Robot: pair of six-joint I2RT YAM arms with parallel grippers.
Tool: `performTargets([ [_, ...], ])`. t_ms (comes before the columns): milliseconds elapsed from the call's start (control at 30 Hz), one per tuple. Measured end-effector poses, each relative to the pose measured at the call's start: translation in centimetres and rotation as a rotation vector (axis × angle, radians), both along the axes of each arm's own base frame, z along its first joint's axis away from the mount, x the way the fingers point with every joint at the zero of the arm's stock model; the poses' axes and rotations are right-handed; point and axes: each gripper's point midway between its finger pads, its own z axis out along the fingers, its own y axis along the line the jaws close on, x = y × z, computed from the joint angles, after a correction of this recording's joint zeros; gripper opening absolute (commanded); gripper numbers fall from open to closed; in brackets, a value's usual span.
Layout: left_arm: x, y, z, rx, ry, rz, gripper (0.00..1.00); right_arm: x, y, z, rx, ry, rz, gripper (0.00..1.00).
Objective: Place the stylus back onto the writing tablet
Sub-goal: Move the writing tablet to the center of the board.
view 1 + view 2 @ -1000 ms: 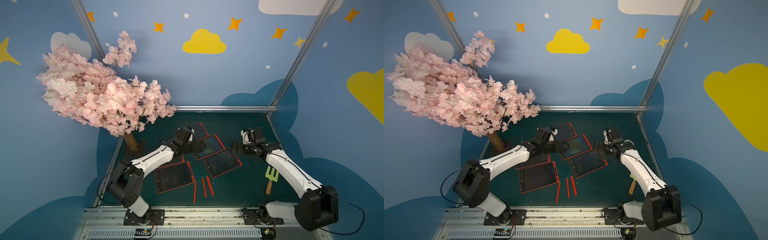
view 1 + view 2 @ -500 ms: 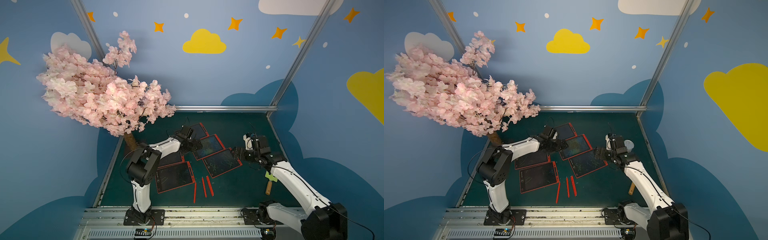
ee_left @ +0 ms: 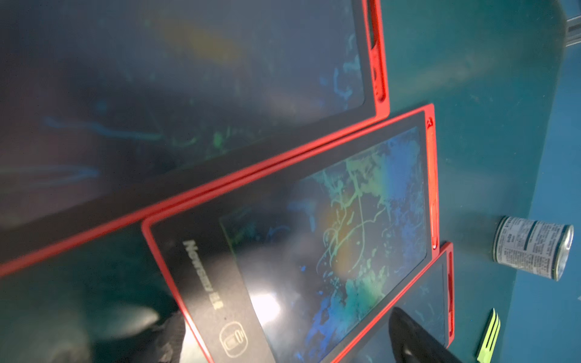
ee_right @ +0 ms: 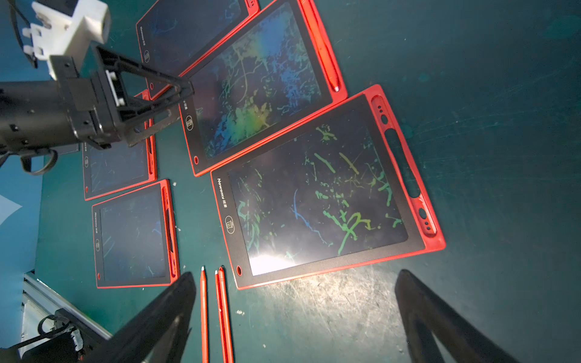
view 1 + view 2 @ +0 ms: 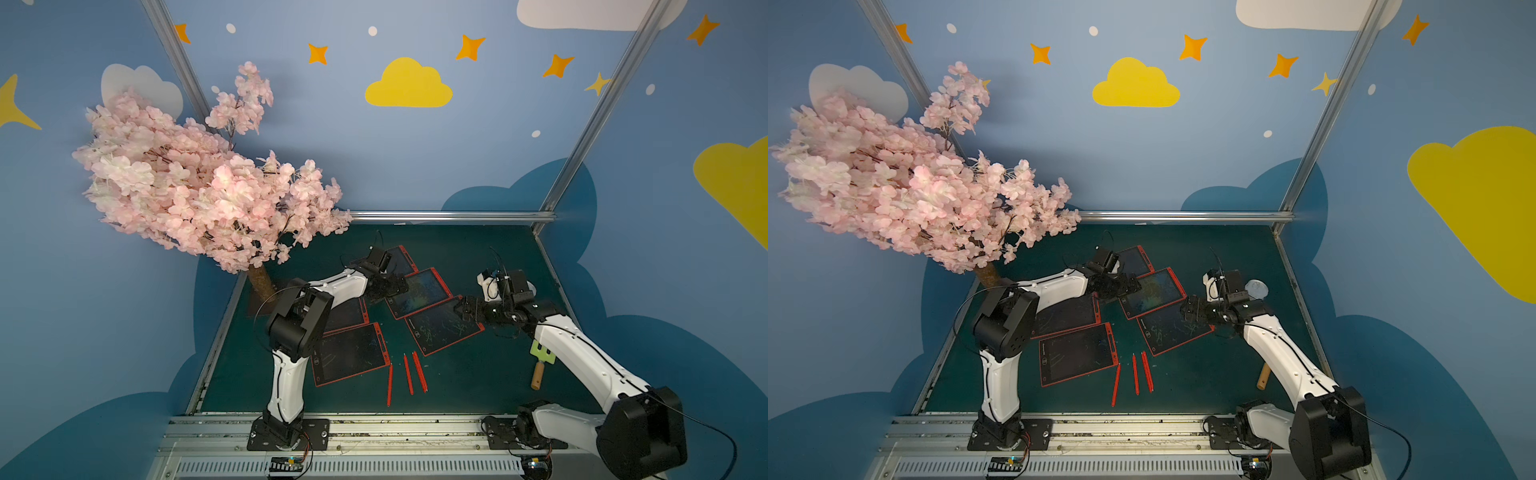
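Observation:
Four loose red styluses [image 5: 408, 374] [image 4: 203, 314] lie side by side on the green table near its front edge. Several red-framed writing tablets are spread behind them. The right-hand tablet [image 5: 442, 326] [image 4: 314, 195] has an empty side slot, and the middle tablet [image 5: 417, 291] [image 3: 314, 239] has a stylus in its slot. My left gripper [image 5: 397, 286] [image 3: 289, 339] hovers open, low over the middle tablet. My right gripper [image 5: 463, 309] [image 4: 298, 314] is open and empty above the right-hand tablet's right edge.
A pink blossom tree [image 5: 208, 187] overhangs the table's back left. A green fork tool with a wooden handle [image 5: 540, 361] lies under my right arm. A small can [image 3: 531, 248] stands right of the tablets. A metal rail [image 5: 449, 216] bounds the back.
My left arm's elbow has risen while its gripper stayed over the tablets. My right gripper has shifted slightly frontward over the right-hand tablet. Both stay open.

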Motion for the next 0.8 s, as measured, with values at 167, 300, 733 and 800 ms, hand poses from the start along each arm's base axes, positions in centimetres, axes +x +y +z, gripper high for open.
performTargets([
  [167, 2.0, -1.3, 0.2, -0.03, -0.021, -0.011, 1.0, -0.3, -0.1, -0.3, 0.006, 0.029, -0.023, 0.98],
  [300, 3.6, -2.3, 0.4, -0.056, -0.042, -0.019, 1.0, -0.6, -0.4, -1.4, -0.006, 0.086, -0.054, 0.98],
  [733, 7.2, -5.4, 0.8, -0.135, -0.089, -0.059, 1.0, 0.4, -4.6, -3.5, 0.012, 0.211, -0.217, 0.98],
  [800, 7.7, -5.7, 0.9, -0.143, -0.097, -0.062, 1.0, 0.9, -5.4, -3.7, 0.038, 0.224, -0.247, 0.98],
])
